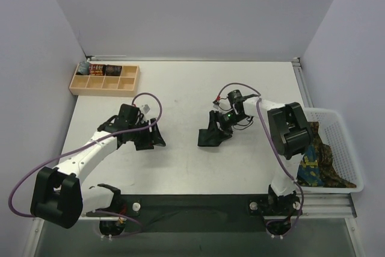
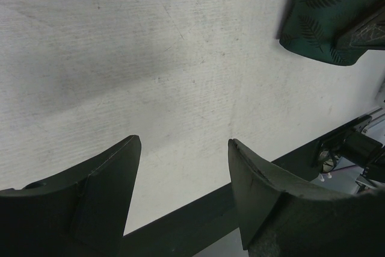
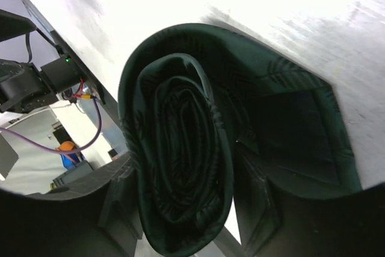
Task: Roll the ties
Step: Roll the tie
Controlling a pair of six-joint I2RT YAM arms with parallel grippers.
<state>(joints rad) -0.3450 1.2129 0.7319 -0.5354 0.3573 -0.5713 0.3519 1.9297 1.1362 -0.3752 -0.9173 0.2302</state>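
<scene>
From above, the left gripper [image 1: 153, 140] sits low over the white table [image 1: 180, 88], left of centre, while the right gripper [image 1: 210, 137] reaches in from the right to mid-table with a dark green necktie [image 1: 207, 139] bunched at its tip. A shallow wooden tray [image 1: 128, 82] divided into compartments stands at the far left corner, with small rolls of fabric [image 1: 98, 69] in its far row. A white plastic basket [image 1: 343, 130] at the table's right edge holds a blue tie with yellow pattern [image 1: 310, 162] and a brown patterned tie [image 1: 328, 154]. In the left wrist view, the two dark fingers [image 2: 96, 209] stand wide apart over bare tabletop with nothing between them. The green tie, showing a faint leaf print, lies well off at the upper right, with a dark finger of the other arm against it. In the right wrist view, the tie is wound into a tight upright spiral, and the gripper's fingers [image 3: 258, 209] are part open at its two sides. The tie's loose outer end spreads flat on the table beside the roll.
</scene>
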